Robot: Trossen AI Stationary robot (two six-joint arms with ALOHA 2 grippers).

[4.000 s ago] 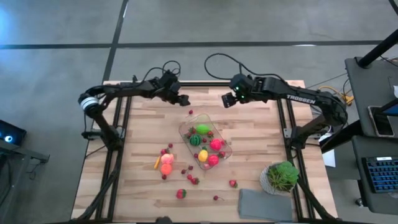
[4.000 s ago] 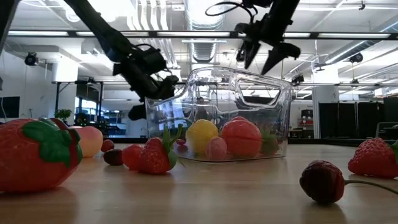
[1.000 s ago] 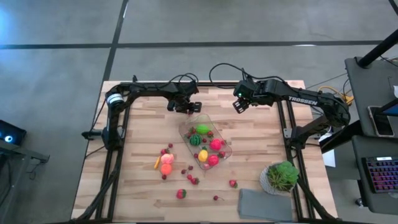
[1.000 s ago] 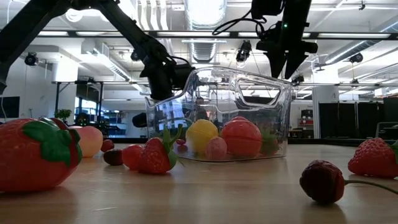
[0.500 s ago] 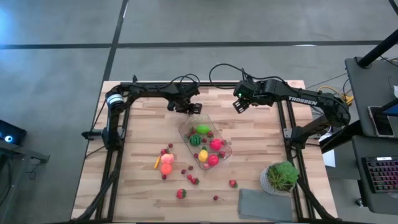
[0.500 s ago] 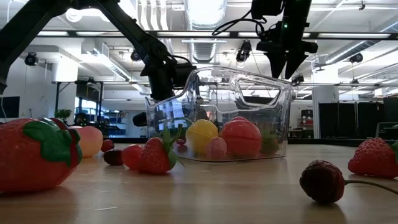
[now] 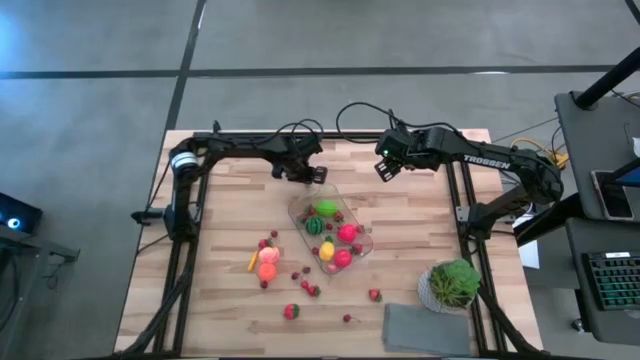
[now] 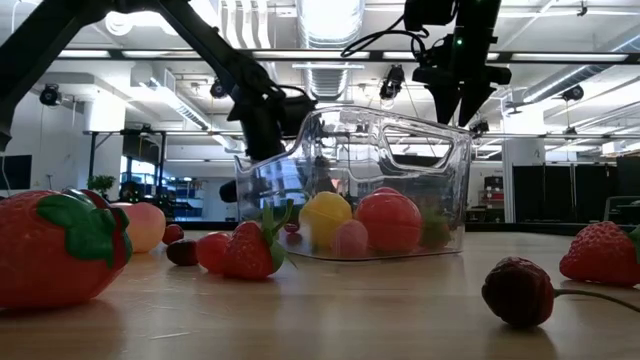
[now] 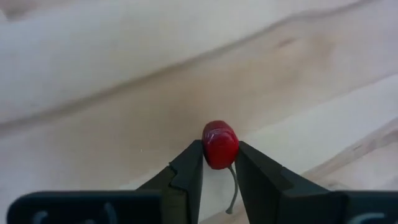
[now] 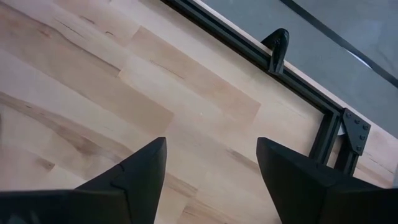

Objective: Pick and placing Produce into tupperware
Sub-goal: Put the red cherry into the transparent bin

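Note:
The clear tupperware (image 7: 300, 210) stands mid-table with several red, yellow and green produce pieces inside (image 8: 388, 221). More produce lies on the wood at its near left: an orange and a pink fruit (image 7: 267, 264), strawberries (image 7: 291, 311) and small cherries. My left gripper (image 7: 309, 177) is low at the tub's far corner, shut on a small red cherry (image 9: 219, 144). My right gripper (image 7: 383, 168) hangs open above the far part of the table, with only bare wood between its fingers (image 10: 211, 168). My left gripper pinches the cherry's round red body (image 9: 219, 150) between its two fingertips (image 9: 190, 167), one on each side. The fingers come steeply from above, pointing down. The thin stem (image 9: 234, 190) trails back between the fingers. Whether the cherry still rests on the wood, I cannot tell.
A potted green plant (image 7: 455, 283) and a flat grey cloth (image 7: 425, 328) sit at the near right. Black frame rails (image 7: 190, 200) run along the table's left and right sides. Big strawberries (image 8: 60, 245) lie close to the low camera.
My left gripper has stayed by the tub's far corner, turned slightly at the wrist, and its fingers have drawn together on the cherry. The tub and the loose produce have kept their places.

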